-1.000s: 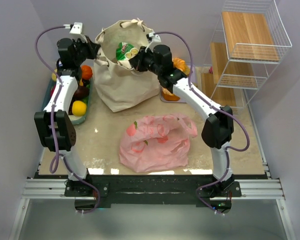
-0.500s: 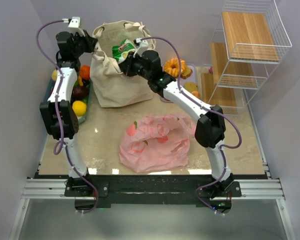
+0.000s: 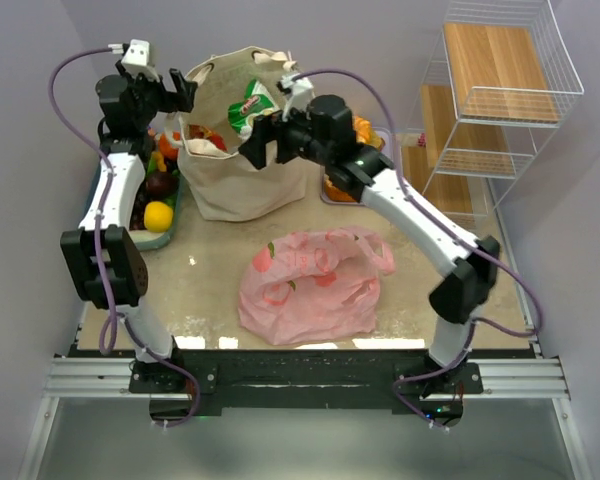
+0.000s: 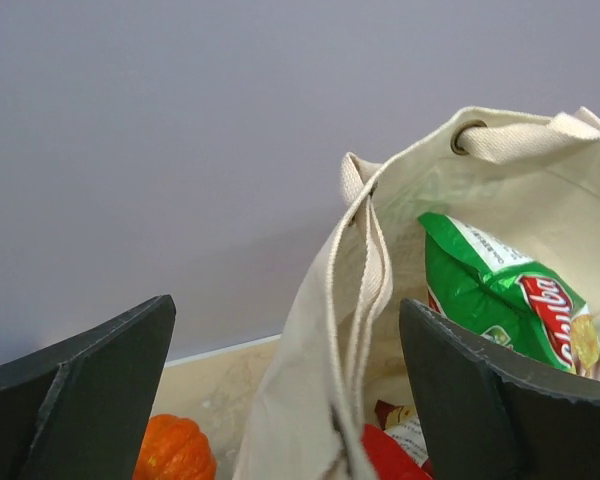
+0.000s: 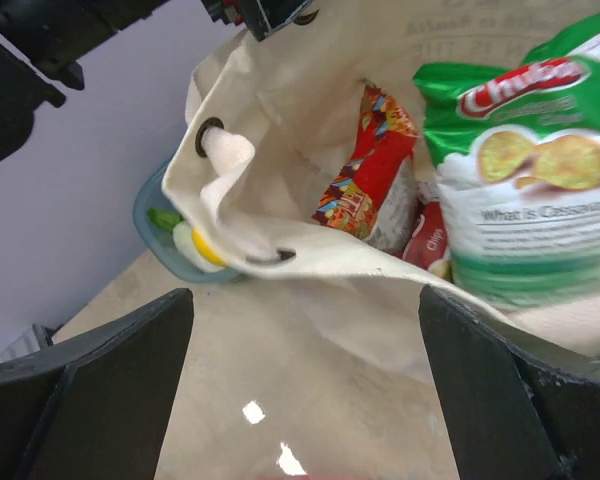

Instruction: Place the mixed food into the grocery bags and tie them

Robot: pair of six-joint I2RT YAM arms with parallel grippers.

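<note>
The cream canvas tote stands upright at the back, mouth open. A green snack packet sticks out of its top, and a red packet lies inside. My left gripper hangs open at the tote's left rim; in the left wrist view the rim and handle rise between its spread fingers without touching them. My right gripper is open just in front of the tote's mouth, above the bag's front wall. The pink plastic bag lies slumped in the middle. An orange ring cake peeks out behind the right arm.
A blue bin with oranges and other fruit sits left of the tote. A tray with pastries is on its right. A white wire shelf with wooden boards stands at the far right. Walls close in at the back and left.
Both grippers, shut on the tote's rim a second ago, have opened and let it go. The right arm has swung outward, and the tote has shifted slightly.
</note>
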